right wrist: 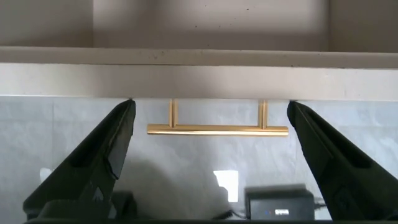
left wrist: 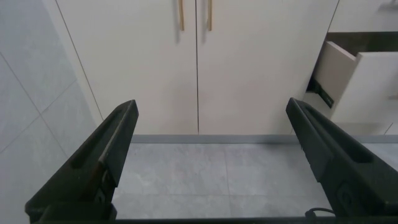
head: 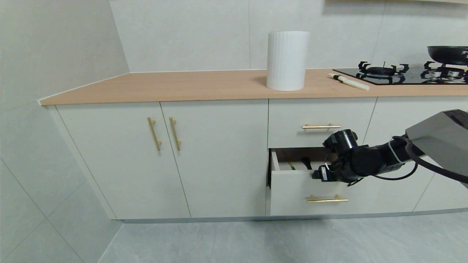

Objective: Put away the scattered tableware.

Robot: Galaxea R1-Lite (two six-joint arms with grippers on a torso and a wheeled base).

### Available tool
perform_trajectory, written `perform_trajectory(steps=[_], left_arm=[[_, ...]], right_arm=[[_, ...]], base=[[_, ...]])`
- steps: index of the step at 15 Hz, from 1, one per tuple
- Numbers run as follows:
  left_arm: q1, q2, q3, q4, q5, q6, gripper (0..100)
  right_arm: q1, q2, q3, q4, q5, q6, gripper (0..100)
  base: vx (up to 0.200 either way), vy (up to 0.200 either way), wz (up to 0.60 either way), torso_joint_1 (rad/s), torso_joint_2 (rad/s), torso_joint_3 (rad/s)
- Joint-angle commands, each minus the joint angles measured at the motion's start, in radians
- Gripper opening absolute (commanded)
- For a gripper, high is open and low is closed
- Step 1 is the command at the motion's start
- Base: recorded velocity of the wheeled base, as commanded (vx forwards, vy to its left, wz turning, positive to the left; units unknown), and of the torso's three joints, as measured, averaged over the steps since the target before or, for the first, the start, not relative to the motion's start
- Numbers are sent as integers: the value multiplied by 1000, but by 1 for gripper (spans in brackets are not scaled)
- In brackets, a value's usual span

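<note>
Tableware [head: 291, 166] lies in the open drawer [head: 292, 190]: a green-tipped item with a dark piece [head: 306, 163] just beside it, both too hidden to tell what they are. The right hand [right wrist: 211, 106] is at the top edge of that drawer's front panel, fingers apart and holding nothing. I cannot tell whether the fingertips touch the panel. Below the edge, the drawer's brass handle [right wrist: 217, 129] runs level across the front.

The left hand [left wrist: 212, 104] is low, facing the grey tiled floor [left wrist: 205, 174] and the foot of the double cabinet doors [left wrist: 249, 68]. Its fingers are spread wide and it is empty. The pulled-out drawer shows off to one side of it.

Above the open drawer, the upper drawer [head: 321, 117] is closed.

Farther back, on the wooden worktop [head: 182, 86], a cream utensil [head: 348, 81] with a dark band near one end lies flat and slightly angled — just beside the near-left corner of the gas hob [head: 402, 75], whose glass it does not overlap. To its left, apart from it, a tall white ribbed canister [head: 287, 60] stands upright near the worktop's front edge. A black pan [head: 448, 54] sits on the hob's far burner, by the tiled wall.
</note>
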Motion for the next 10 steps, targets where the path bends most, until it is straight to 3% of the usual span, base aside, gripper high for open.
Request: perform_trajectory(steps=[1, 6, 10], left_arm=[[1, 0, 0, 0, 0, -1, 100], [1, 0, 0, 0, 0, -1, 100], [1, 0, 0, 0, 0, -1, 100]], right_arm=[[-12, 50, -44, -2, -1, 1, 100], [-39, 113, -108, -27, 4, 4, 100], [-44, 177, -110, -183, 2, 2, 100]], base=[[0, 0, 0, 0, 0, 0], [0, 0, 0, 0, 0, 0], [0, 0, 0, 0, 0, 0]])
